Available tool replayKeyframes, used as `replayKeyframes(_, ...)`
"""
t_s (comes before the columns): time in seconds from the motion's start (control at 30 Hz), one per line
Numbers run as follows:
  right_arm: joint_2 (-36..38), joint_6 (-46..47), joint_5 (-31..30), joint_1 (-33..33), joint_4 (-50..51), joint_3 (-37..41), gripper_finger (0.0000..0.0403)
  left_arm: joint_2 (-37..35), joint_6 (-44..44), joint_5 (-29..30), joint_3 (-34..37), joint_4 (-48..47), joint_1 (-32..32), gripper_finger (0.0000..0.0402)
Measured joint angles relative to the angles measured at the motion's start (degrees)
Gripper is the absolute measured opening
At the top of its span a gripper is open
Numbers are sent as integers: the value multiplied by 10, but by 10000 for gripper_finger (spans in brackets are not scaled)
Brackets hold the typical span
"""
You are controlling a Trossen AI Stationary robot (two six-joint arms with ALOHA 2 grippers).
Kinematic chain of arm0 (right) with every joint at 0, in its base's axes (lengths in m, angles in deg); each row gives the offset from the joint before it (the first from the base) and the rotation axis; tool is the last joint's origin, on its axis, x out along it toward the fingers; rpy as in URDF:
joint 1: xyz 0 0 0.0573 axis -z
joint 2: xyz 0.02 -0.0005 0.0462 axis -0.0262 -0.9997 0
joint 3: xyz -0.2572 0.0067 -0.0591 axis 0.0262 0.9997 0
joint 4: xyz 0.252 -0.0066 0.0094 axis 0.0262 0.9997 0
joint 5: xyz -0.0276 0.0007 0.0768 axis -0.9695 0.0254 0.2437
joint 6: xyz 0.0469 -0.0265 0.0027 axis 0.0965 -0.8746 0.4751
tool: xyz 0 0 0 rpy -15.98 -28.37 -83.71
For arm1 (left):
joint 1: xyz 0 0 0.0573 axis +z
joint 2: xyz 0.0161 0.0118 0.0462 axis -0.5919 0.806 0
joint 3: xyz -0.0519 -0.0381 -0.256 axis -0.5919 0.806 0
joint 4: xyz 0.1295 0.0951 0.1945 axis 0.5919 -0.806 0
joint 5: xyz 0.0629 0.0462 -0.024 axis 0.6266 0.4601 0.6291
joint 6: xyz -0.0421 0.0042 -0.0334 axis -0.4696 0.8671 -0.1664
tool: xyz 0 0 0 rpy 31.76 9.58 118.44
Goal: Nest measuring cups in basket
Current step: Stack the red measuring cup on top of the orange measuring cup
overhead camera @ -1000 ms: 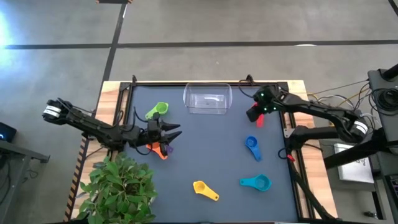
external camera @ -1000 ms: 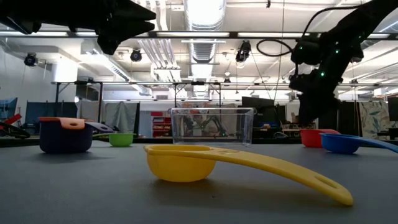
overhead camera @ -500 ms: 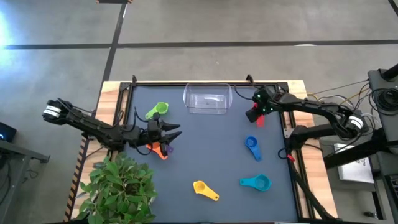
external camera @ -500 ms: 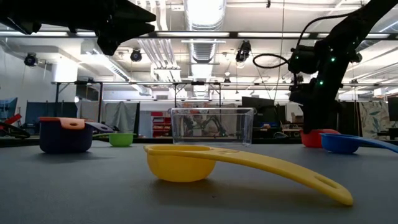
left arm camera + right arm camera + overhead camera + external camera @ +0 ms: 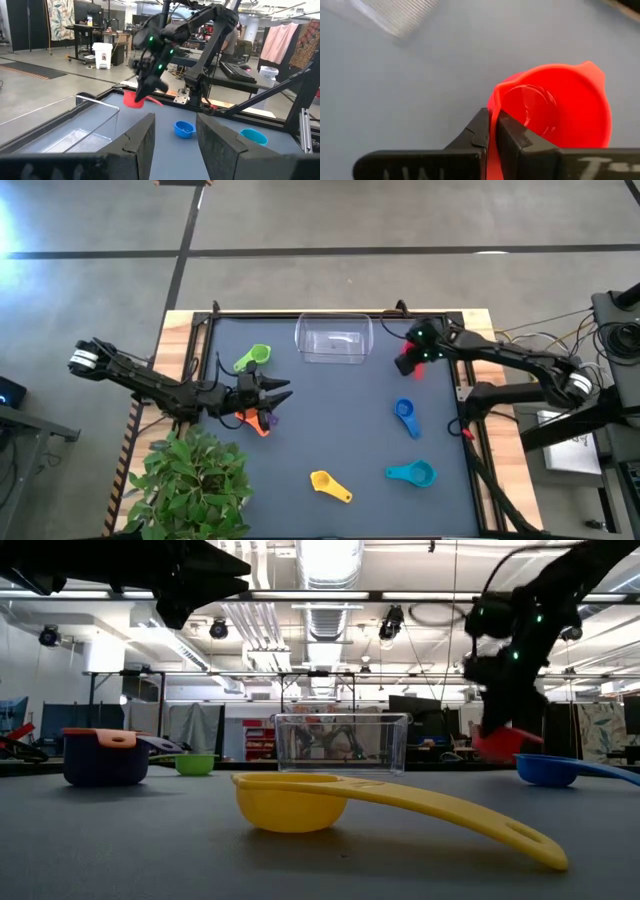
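My right gripper (image 5: pixel 408 360) is shut on the red measuring cup (image 5: pixel 505 743) and holds it just above the table, right of the clear basket (image 5: pixel 334 340). My left gripper (image 5: pixel 275 394) hovers open over the orange cup nested in the purple one (image 5: pixel 252 420) near the table's left edge. The green cup (image 5: pixel 252 358) lies left of the basket. On the mat's right and near part lie the blue cup (image 5: pixel 404 415), the teal cup (image 5: pixel 413 474) and the yellow cup (image 5: pixel 330 485), each resting on its bowl. My right gripper pinches a thin red edge of the cup (image 5: pixel 492 131) between its two fingers, on the rim side opposite the spout (image 5: pixel 590 67); handle or wall, I cannot tell. The fingers come from above. The cup is lifted clear of the table and tilted.
A potted plant (image 5: pixel 195 480) stands at the near left corner, close to the left arm. The mat between the basket and the yellow cup is bare. A raised frame (image 5: pixel 465 395) borders the mat on the right.
The right gripper has come down on the red cup and raised it clear of the mat, tilted. It has not shifted toward the basket.
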Motion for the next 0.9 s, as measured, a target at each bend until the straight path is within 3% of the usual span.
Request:
replayKeyframes(0.2,57,15,2,-73,-9,-44,9,0,0,26,0,-7,0,125)
replayKeyframes(0.4,58,24,0,-162,-82,-81,9,0,-7,38,0,-14,1,125)
replayKeyframes(0.57,27,30,-19,-224,-256,-87,9,0,-51,107,0,-29,1,130)
replayKeyframes(0.77,-59,9,-149,-285,-518,-90,9,0,-65,140,0,-32,1,164)
replayKeyframes(0.9,-145,-25,-185,-313,-670,-99,9,4,-65,142,0,-32,1,202)
